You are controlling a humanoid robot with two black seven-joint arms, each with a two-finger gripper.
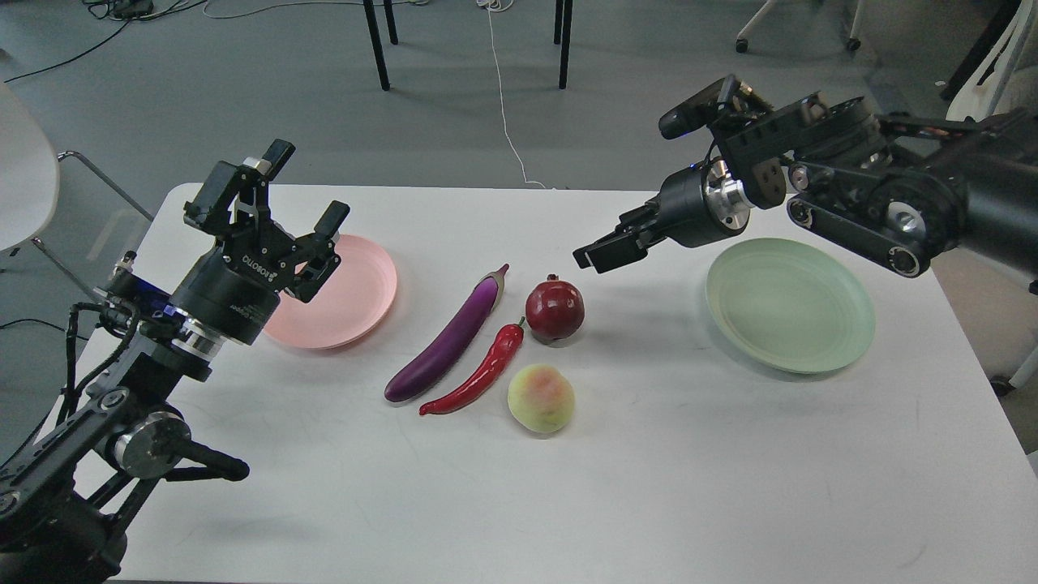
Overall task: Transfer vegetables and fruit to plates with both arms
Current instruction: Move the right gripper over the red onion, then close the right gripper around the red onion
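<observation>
Nothing is moved yet: eggplant (pixel 452 339), chili (pixel 478 373), pomegranate (pixel 555 309) and peach (pixel 541 398) lie mid-table between the bare pink plate (pixel 365 304) and green plate (pixel 791 304). Left gripper (pixel 304 211) gapes empty; right gripper (pixel 590 253) looks nearly closed, empty.

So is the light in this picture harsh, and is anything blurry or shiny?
Head view: soft overhead light, with faint diffuse shadows under the eggplant, peach and green plate; small glare spots on the glossy pomegranate and chili; everything on the white table looks sharp, with no obvious blur.
</observation>
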